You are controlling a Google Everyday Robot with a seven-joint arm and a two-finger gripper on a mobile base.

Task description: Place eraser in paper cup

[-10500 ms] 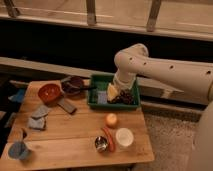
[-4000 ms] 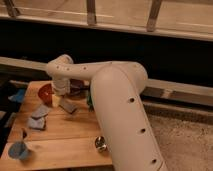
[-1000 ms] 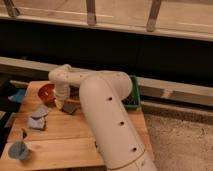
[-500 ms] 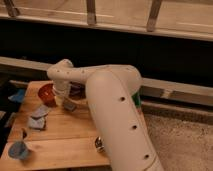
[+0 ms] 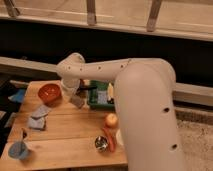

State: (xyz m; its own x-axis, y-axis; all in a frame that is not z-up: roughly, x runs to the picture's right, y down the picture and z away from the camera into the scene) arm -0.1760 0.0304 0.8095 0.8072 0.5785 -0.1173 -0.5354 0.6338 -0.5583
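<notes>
Reaching across the table (image 5: 65,132) from the right, the white arm (image 5: 145,100) is bending at its elbow and pointing the end effector (image 5: 75,96) downward, between the red bowl (image 5: 49,92) and the green tray (image 5: 99,97). The end effector is pinching the eraser (image 5: 77,102) at its upper end, so its two fingers are standing only as far apart as the flat grey block is thick. The eraser is hanging tilted under the end effector, near the bowl and just beside the left wall of the tray. Whether its lower corner is touching the table, I cannot tell. The paper cup is only partly showing, because the thick arm link is covering the front right part of the table. A small metal cup (image 5: 101,143) and a round orange fruit (image 5: 111,120) are sitting just beside that link. Blue-grey pads (image 5: 39,117) are lying at the left, and a blue cup (image 5: 19,149) is standing at the front left corner.
</notes>
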